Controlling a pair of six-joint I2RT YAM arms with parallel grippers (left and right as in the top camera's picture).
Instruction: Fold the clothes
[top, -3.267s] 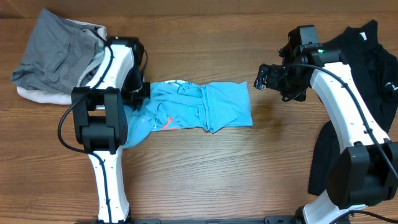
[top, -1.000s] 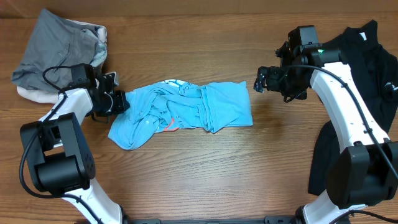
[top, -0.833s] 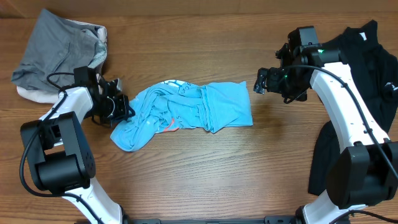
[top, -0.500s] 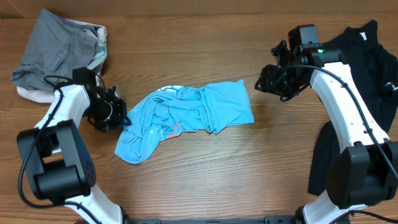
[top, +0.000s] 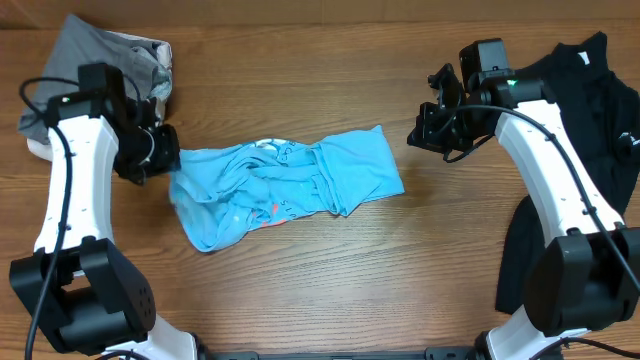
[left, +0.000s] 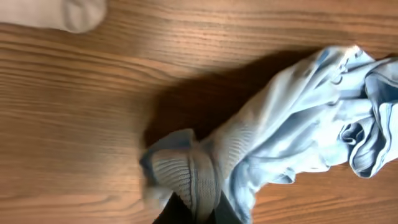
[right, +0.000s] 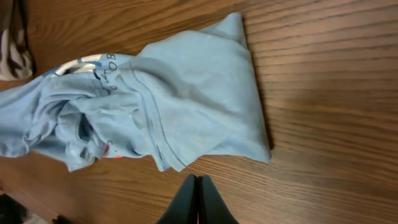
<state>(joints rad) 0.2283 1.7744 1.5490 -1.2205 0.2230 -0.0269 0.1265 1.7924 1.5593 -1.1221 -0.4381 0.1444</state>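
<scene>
The clothes' main piece, a light blue T-shirt (top: 290, 185), lies crumpled across the middle of the table, with a bit of red print showing. My left gripper (top: 165, 158) is at its left end, shut on a ribbed blue edge of the shirt (left: 186, 171); in the left wrist view the dark fingers (left: 227, 214) pinch that bunched edge well above the wood. My right gripper (top: 422, 128) hovers just right of the shirt's right end, shut with nothing between its fingers (right: 198, 180). The shirt (right: 186, 93) lies spread beyond those fingertips.
A grey and cream pile of clothes (top: 95, 75) lies at the back left, close behind my left arm. A black shirt (top: 590, 130) hangs over the table's right side under my right arm. Bare wood (top: 330, 290) runs along the front.
My left arm has swung back and to the left, holding the shirt's edge and dragging its left end along. The right gripper has shut from open and stayed beside the shirt.
</scene>
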